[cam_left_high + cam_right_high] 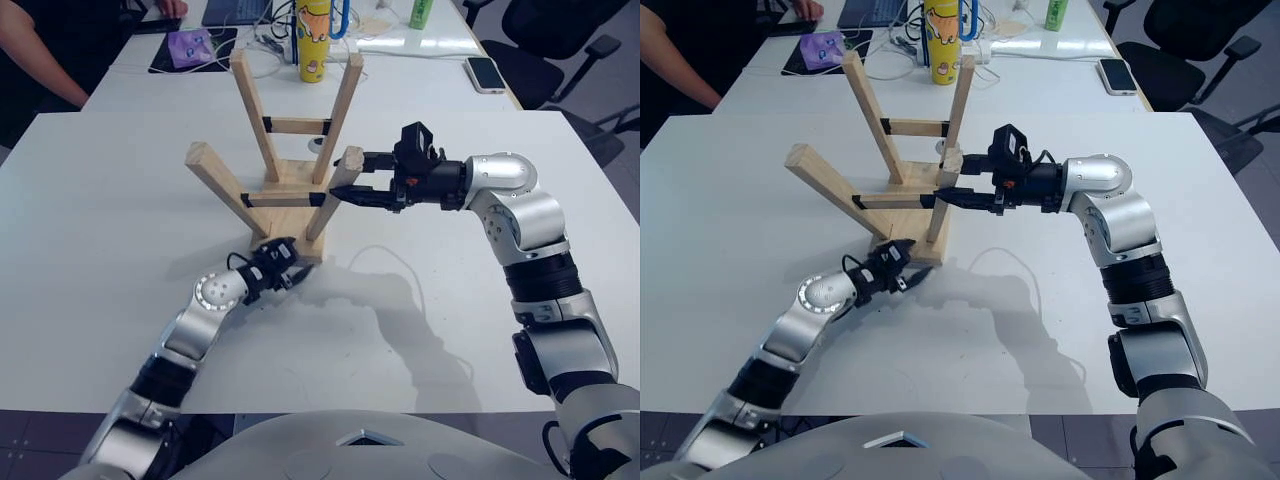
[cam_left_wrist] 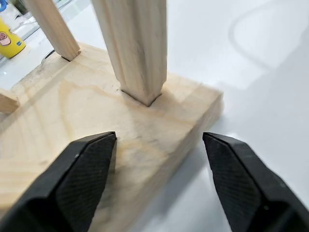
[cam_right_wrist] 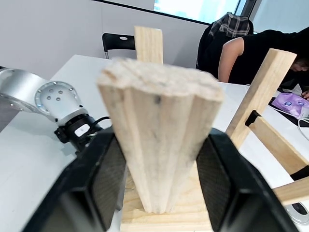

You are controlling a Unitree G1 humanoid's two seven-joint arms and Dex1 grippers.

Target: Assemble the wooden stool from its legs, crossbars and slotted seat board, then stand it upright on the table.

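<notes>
The wooden stool [image 1: 285, 170] rests upside down on the white table, its seat board [image 2: 72, 111] flat on the surface and all its legs pointing up, joined by crossbars [image 1: 298, 126]. My right gripper [image 1: 358, 178] is shut on the near right leg [image 3: 161, 145] just below its top end, one pad on each side. My left gripper [image 1: 290, 265] is low at the board's near corner and is open. One of its fingers [image 2: 82, 179] lies over the board's top face, the other [image 2: 246, 188] over the bare table beside the edge.
On the table behind stand a yellow bottle [image 1: 314, 40], a phone [image 1: 485, 73], a purple packet [image 1: 190, 45] and cables. A person's arm [image 1: 40, 60] rests at the back left. Bare tabletop [image 1: 120, 230] spreads on both sides of the stool.
</notes>
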